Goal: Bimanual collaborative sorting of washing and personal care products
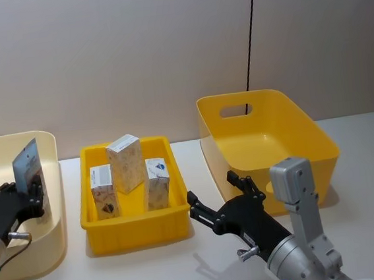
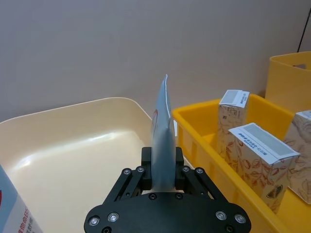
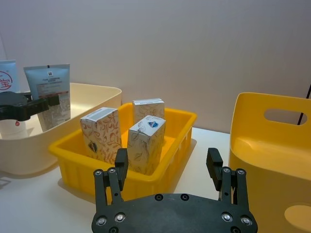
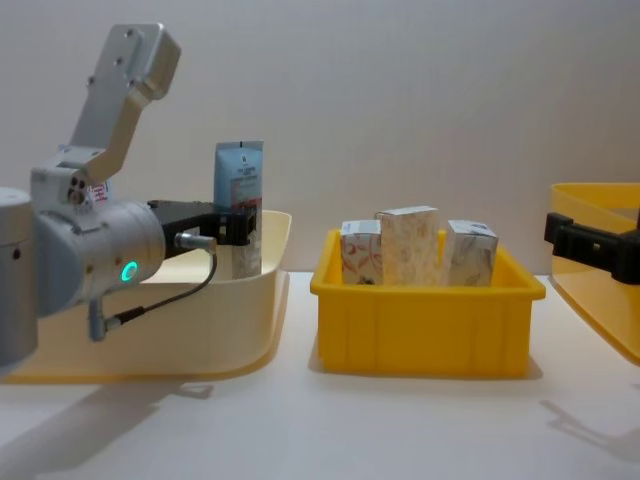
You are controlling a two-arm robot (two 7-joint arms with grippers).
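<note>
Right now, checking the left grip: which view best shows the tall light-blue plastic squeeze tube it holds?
Chest view: the light-blue squeeze tube stands upright, label facing, clamped by the left gripper. Left wrist view shows its thin edge; head view, a tilted glimpse; right wrist view, its face farther off.

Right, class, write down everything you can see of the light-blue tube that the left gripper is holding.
The light-blue tube stands upright with its flat crimped end on top. It looks like soft plastic, with a paler label panel of small print on one face and a red curved mark on the other. The left gripper is shut on its lower body, fingers pressing both faces, holding it in the cream bin. Whether its base touches the bin floor cannot be told.
</note>
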